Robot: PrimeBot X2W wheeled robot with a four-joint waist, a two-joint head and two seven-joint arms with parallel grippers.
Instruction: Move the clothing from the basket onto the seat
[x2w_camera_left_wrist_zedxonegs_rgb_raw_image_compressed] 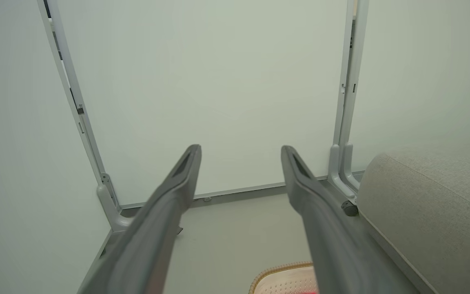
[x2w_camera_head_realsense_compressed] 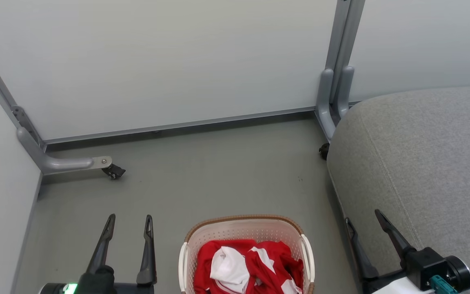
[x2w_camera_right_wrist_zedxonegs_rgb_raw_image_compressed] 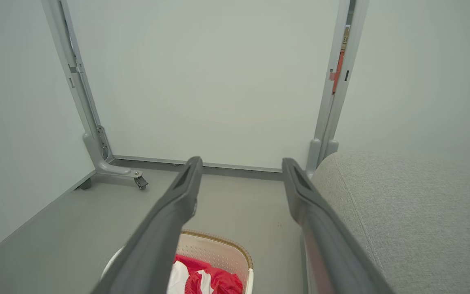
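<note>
**Clothing (x2w_camera_head_realsense_compressed: pixel 251 265) bundled in the basket, both claws released**

The clothing, crumpled red sports fabric with white trim and a white patch facing up, lies heaped inside the small oval cream-white perforated plastic basket (x2w_camera_head_realsense_compressed: pixel 243 223), which has a brown woven-look rim and white side handles. The basket stands on the grey floor (x2w_camera_head_realsense_compressed: pixel 202 179) between the two claws. It is just right of the left claw (x2w_camera_head_realsense_compressed: pixel 131 220) and left of the right claw (x2w_camera_head_realsense_compressed: pixel 362 217), nearer the robot than either pair of fingertips.

The left claw is released, its two long dark fingers spread apart over bare floor and touching nothing. The right claw is likewise released, fingers spread. It hangs at the near left edge of the large grey fabric-upholstered seat (x2w_camera_head_realsense_compressed: pixel 422 155), which has rounded edges and a stitched seam; whether a finger touches the fabric I cannot tell.

Ahead of both claws stand pale grey-green partition panels (x2w_camera_head_realsense_compressed: pixel 157 61) on grey metal feet. One foot ends in a small black caster (x2w_camera_head_realsense_compressed: pixel 113 171) ahead of the left claw.
</note>
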